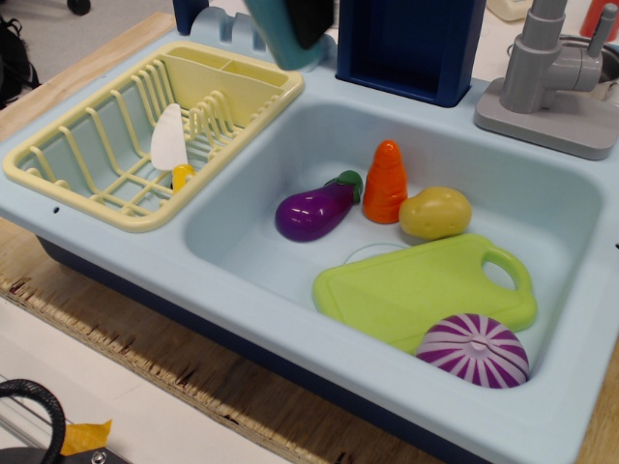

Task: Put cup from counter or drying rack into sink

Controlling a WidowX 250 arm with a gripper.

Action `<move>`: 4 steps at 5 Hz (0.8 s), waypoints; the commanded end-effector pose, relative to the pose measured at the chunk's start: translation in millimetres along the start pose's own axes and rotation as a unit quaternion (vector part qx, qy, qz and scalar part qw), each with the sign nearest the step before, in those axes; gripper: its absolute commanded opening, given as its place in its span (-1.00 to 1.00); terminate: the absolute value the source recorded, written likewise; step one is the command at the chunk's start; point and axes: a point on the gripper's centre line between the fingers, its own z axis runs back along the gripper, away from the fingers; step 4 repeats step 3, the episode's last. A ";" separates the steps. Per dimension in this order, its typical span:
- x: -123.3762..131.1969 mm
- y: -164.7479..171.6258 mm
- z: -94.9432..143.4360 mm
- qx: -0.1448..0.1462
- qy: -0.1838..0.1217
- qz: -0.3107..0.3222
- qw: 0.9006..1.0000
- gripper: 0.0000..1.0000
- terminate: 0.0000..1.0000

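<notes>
Teal-blue plastic is showing at the top edge of your view: the cup [278,39] is hanging tilted in the air, and the black pincer [308,19] is gripping it from its right side, so you are seeing the pincer closed on the cup, though the tips are cut off by the frame. Below the pincer and to its left, the pale yellow drying rack [97,193] is sitting on the counter [145,256] with a white toy knife [169,145] leaning among its ribs. Below the pincer and to its right, the sink [242,193] is holding a purple eggplant [311,210], an orange carrot [386,182], a yellow potato [435,213], a green cutting board [416,290] and a purple striped onion [474,350] that is lying on the board's near corner. Just to the right of the pincer the dark navy box [411,43] is standing, and farther right the grey faucet [551,82].
</notes>
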 end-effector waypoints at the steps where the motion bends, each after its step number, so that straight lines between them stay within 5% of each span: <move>1: -17.4 -28.4 -1.5 -0.038 -0.013 0.029 0.999 1.00 -1.00; 2: -17.4 -28.4 -1.5 -0.038 -0.013 0.029 0.999 1.00 -1.00; 3: -17.4 -28.4 -1.5 -0.038 -0.013 0.029 0.999 1.00 1.00; 4: -17.4 -28.4 -1.5 -0.038 -0.013 0.029 0.999 1.00 1.00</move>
